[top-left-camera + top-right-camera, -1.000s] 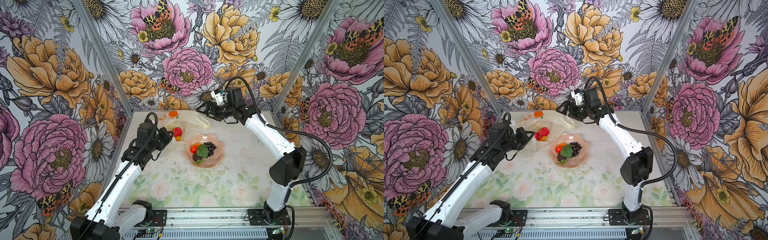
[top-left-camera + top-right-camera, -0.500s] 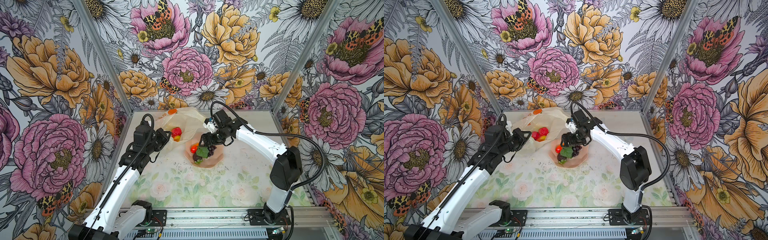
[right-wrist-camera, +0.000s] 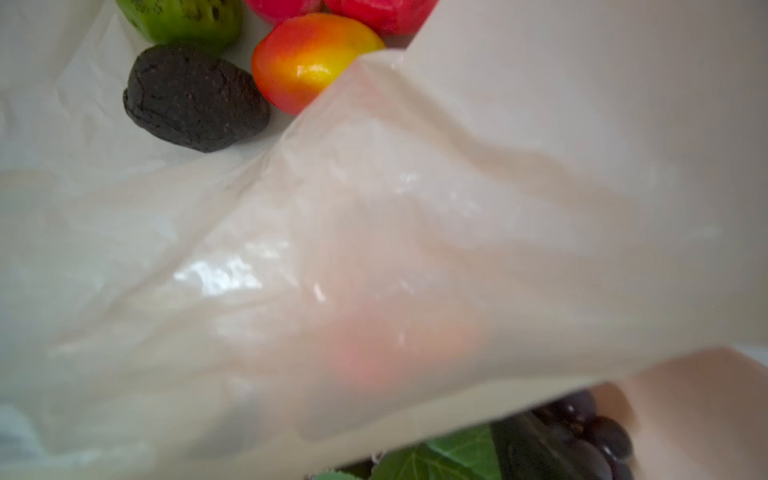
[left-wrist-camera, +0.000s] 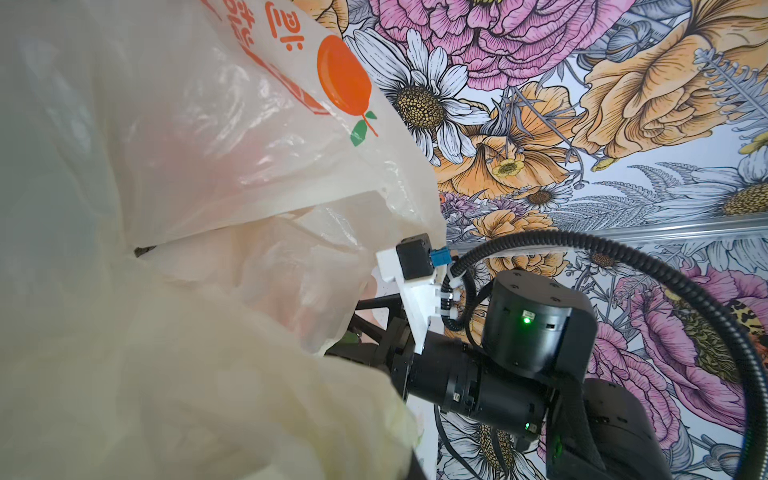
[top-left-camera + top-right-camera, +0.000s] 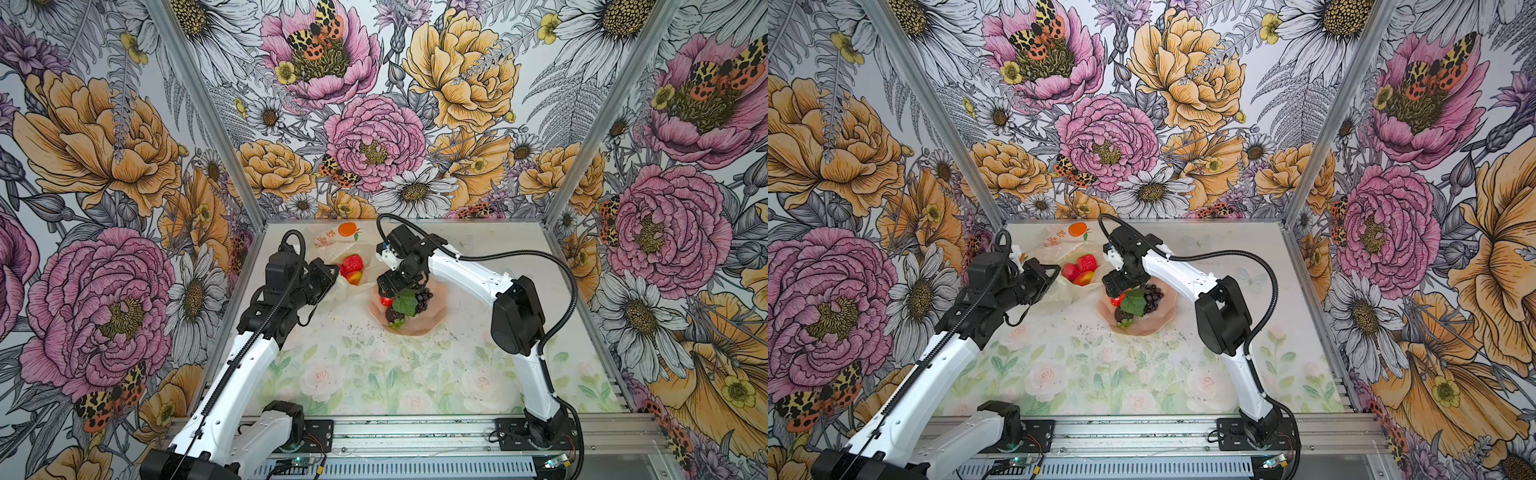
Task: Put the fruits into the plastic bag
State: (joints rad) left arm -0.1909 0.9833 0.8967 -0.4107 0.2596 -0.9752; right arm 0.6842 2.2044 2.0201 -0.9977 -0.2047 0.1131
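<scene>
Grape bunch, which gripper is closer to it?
Right. The right gripper hangs over the pink bowl beside the grape bunch; the left gripper grips the plastic bag, farther off.

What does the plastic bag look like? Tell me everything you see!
The plastic bag is thin, crinkly, see-through and pale yellow, with an orange fruit and red-orange characters printed on it. It lies open at the far left of the table, beside the pink bowl. Inside sit red fruits, an orange-yellow fruit, a dark avocado and a green fruit. The left gripper is shut on its near edge.
</scene>
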